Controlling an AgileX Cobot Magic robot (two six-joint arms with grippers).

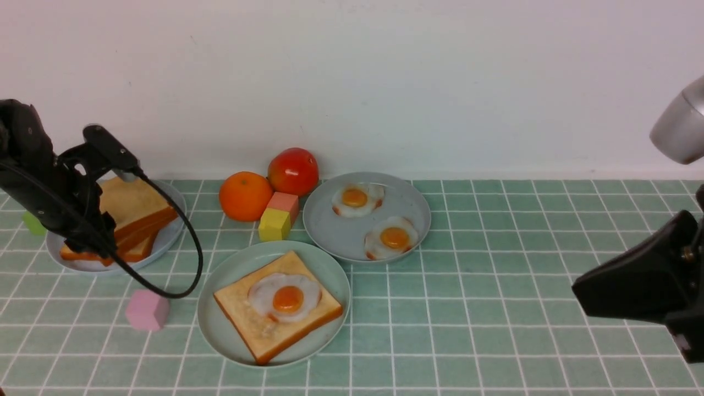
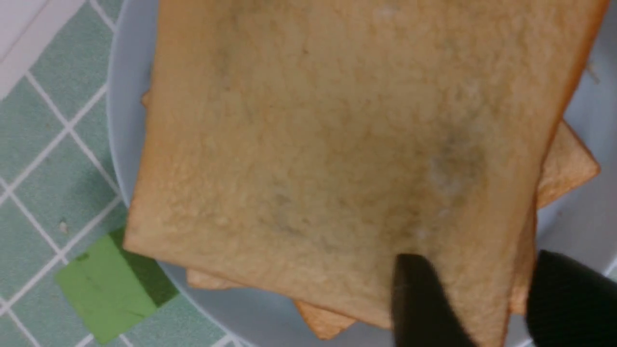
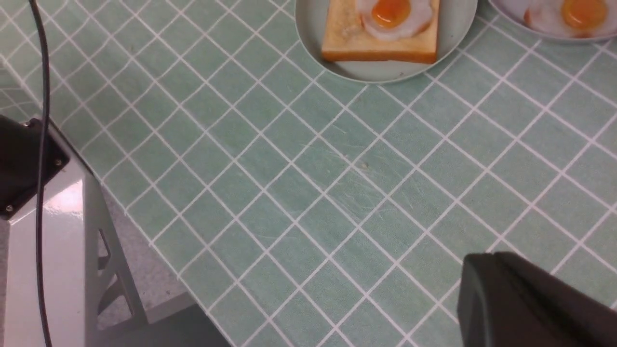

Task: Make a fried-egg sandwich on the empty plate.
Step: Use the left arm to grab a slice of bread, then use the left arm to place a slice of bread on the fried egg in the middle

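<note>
We found the left gripper point(image 2: 482, 274) down at the toast pile point(image 1: 135, 214) on the grey plate point(image 1: 171, 234) at the left of the table. Its two fingers point(image 2: 414, 299) stood apart astride one edge of the top slice point(image 2: 328, 144), one over the slice's face and the other just outside its crust. They were not yet pinching it, only bracketing it. The right gripper point(image 1: 577, 289) hung clenched, with nothing visible in it, at the far right and well apart from the food. The sandwich point(image 1: 258, 330) was half built on the mint plate point(image 1: 228, 275) at the front centre: one slice with a fried egg point(image 1: 286, 298) lying on it and no lid yet. From the left jaws that plate lay to the right and closer to the robot, and the left arm was plainly the nearer one. The base slice sat cornerwise, so we judged the top slice would need a twist on the way to match.
</note>
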